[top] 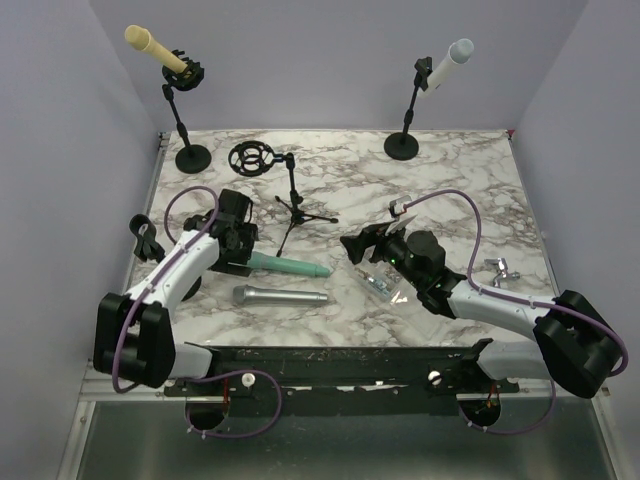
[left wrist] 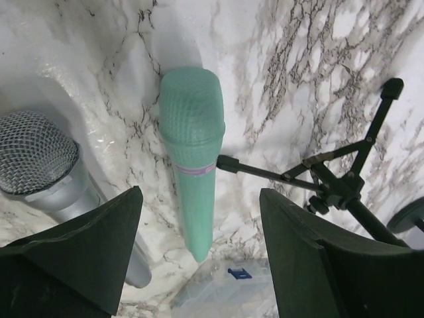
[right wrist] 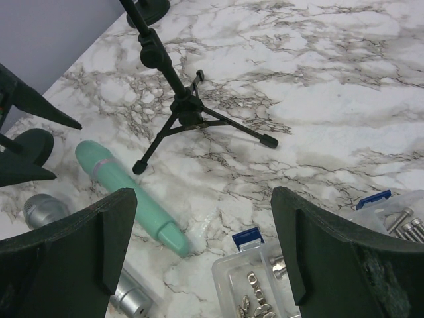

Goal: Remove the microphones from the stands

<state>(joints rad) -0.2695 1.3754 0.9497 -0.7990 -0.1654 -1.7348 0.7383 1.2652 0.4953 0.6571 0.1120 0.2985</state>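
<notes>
A yellow microphone [top: 152,45] sits in a stand [top: 193,157] at the back left. A white microphone [top: 447,62] sits in a stand [top: 402,147] at the back right. A green microphone [top: 290,267] lies flat on the marble beside an empty tripod stand [top: 293,205]. My left gripper [top: 232,235] is open and empty over the green microphone's [left wrist: 192,152] head end. My right gripper [top: 365,245] is open and empty, hovering right of the microphone's tail [right wrist: 165,235]. In the wrist views the left gripper [left wrist: 200,199] and the right gripper [right wrist: 202,199] both show their jaws spread wide.
A silver microphone [top: 280,296] lies in front of the green one. A clear box of screws [top: 383,287] sits under my right gripper. A black shock-mount ring [top: 250,158] sits on top of the tripod stand, a black clip [top: 146,238] at the left edge, a metal wing nut [top: 497,272] at the right.
</notes>
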